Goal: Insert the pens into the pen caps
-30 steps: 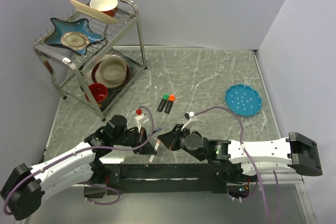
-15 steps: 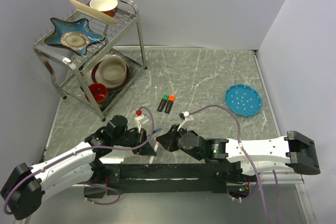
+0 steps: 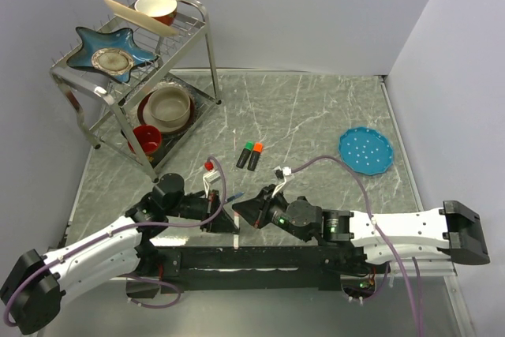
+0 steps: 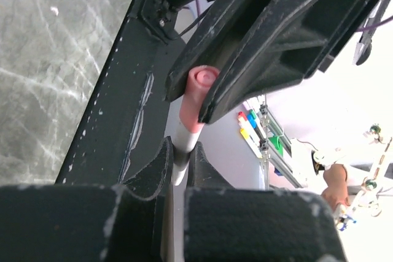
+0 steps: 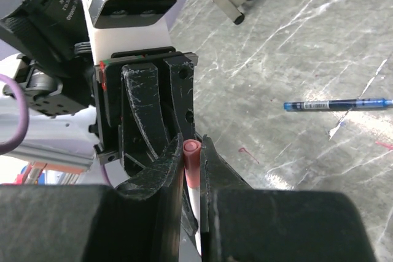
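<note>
The step in hand is capping the white-pink stick pen (image 4: 183,136). It is held off the table, between the two grippers where they meet nose to nose above the near edge. The left gripper (image 4: 181,159) is clamped narrow on the pen's white barrel. The right gripper (image 5: 191,150) is pinched on the pale pink cap (image 4: 198,93), which sits over the end of the barrel just past the left fingertips. From the right wrist the rounded end of the cap pokes out just above that gripper's own fingers, with the white barrel running back between them. How deep the pen sits in the cap cannot be told, because the cap hides the pen's end.

The next move probably calls for a short, straight push along the pen's axis, both grips firm and the barrel in line with the cap. If the two are off line the thin stick could bend or slip between the pads. Then one gripper would have to let go before the other sets the pen down.

Out ahead of both grippers the green-capped highlighter (image 3: 244,156) and the orange-capped highlighter (image 3: 254,157) lie side by side on the table, apparently done. The dark-blue ballpoint (image 5: 336,105) lies on the table nearer, just beyond the fingertips — no cap for it is in sight
</note>
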You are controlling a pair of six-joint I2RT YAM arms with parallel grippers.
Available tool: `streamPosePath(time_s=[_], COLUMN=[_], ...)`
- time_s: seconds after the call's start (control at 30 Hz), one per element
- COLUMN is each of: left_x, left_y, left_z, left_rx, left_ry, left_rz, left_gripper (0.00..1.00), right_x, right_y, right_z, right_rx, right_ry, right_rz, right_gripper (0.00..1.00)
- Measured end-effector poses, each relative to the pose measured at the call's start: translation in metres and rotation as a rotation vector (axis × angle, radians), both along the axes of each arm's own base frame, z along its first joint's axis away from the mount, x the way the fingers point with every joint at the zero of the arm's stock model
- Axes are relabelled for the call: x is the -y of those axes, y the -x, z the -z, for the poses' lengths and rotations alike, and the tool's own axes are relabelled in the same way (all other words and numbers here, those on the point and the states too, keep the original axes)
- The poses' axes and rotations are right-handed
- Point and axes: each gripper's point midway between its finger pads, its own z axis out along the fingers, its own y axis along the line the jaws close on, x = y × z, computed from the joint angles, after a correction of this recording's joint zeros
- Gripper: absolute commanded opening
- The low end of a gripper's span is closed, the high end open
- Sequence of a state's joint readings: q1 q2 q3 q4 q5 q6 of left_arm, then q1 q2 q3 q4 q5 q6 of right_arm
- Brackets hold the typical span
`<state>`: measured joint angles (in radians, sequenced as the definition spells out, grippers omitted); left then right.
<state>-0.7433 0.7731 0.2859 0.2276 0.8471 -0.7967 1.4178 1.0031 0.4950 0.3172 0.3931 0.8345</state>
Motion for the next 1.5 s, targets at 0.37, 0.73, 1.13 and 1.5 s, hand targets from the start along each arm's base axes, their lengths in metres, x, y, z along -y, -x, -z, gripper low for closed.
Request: streamPosePath(time_s=[0.37, 0.73, 1.13, 1.5], left_x=[0.003, -0.002, -0.021, -0.038], left_y=[-0.008, -0.154, -0.272, -0.289], left_z=[-0.011, -0.071, 0.021, 0.116], left_rx=[0.084, 0.337, 0.293, 0.175], left_ry=[0.033, -0.059, -0.658, -0.943], left_rz=[-0.014, -0.587, -0.742, -0.640], left_gripper=[0.01, 0.01, 0.01, 0.08], right_x=[0.039, 0.063, 0.111, 0.133], right_y=[0.010, 0.043, 0.030, 0.025], right_z=[-0.020, -0.073, -0.041, -0.059], right_rx=[-0.026, -0.029, -0.005, 0.016], right_ry=[0.027, 0.068, 0.077, 0.007], right_rz=[0.039, -0.109, -0.021, 0.010], right_gripper=[0.46, 0.73, 0.72, 0.72])
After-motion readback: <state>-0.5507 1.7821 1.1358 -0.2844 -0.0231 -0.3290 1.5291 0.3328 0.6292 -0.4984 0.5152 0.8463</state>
